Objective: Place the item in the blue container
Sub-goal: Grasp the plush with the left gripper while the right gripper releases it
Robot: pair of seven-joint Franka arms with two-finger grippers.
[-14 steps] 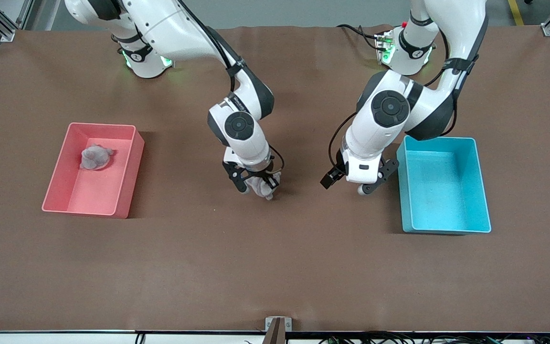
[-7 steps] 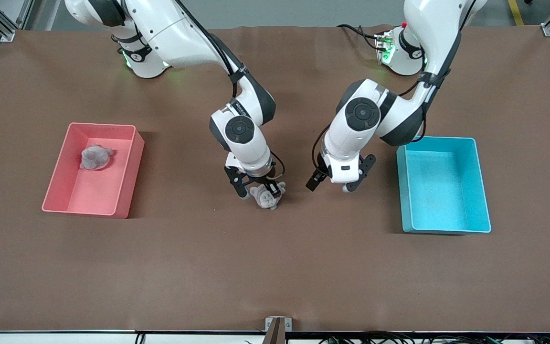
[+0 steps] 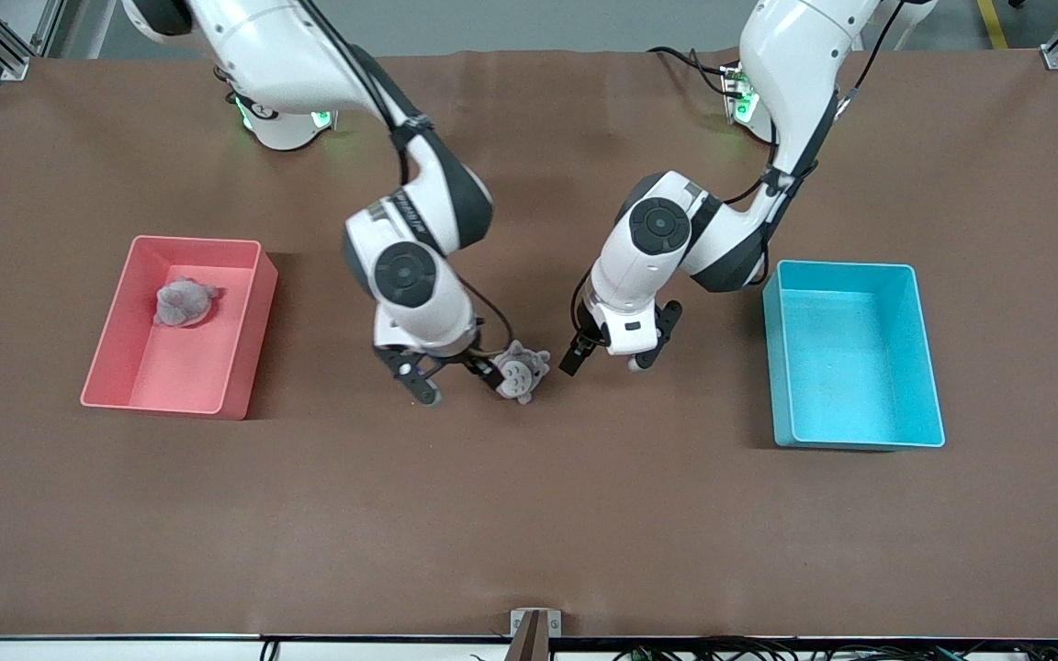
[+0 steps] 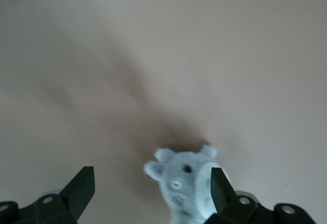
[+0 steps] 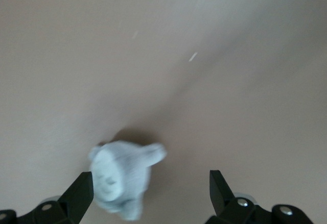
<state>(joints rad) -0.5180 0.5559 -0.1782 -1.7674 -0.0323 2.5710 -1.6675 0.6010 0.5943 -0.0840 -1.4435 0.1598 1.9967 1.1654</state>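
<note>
A small grey plush toy (image 3: 522, 370) lies on the brown table between the two grippers. My right gripper (image 3: 460, 386) hangs open well above the table; in the right wrist view the toy (image 5: 122, 178) sits close to one of its fingers (image 5: 79, 193), not pinched. My left gripper (image 3: 606, 364) is open too and well above the table, on the toy's side toward the left arm's end. The left wrist view has the toy (image 4: 186, 188) by one finger (image 4: 220, 185). The blue container (image 3: 772, 358) stands with nothing in it toward the left arm's end.
A pink bin (image 3: 258, 303) of the same shape stands toward the right arm's end and holds another grey plush (image 3: 183, 303). A small bracket (image 3: 534, 624) sits at the table's near edge.
The right gripper has opened, let go of the plush and shifted toward the right arm's end. The left gripper has moved away from the blue container toward the plush.
</note>
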